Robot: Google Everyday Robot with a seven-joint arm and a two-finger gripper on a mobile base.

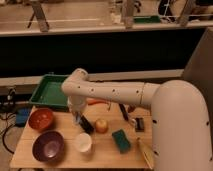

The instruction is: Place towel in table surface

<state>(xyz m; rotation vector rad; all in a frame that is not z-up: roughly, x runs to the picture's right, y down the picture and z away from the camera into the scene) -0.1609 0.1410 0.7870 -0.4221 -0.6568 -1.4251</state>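
Observation:
The table surface (107, 150) is a light-brown wooden top in the lower half of the camera view. My gripper (77, 118) points down over its left middle, hanging from the white arm (112, 92) that reaches in from the right. It is just right of a red-brown bowl (41, 119) and is held well above the wood. I cannot make out a towel for certain. A white round item (83, 142) sits on the table below the gripper.
A green tray (49, 92) stands at the table's back left. A purple bowl (48, 146) is at the front left. A yellowish fruit (101, 125), a green sponge-like block (121, 140), a small black item (139, 124) and a banana-like object (145, 152) lie to the right.

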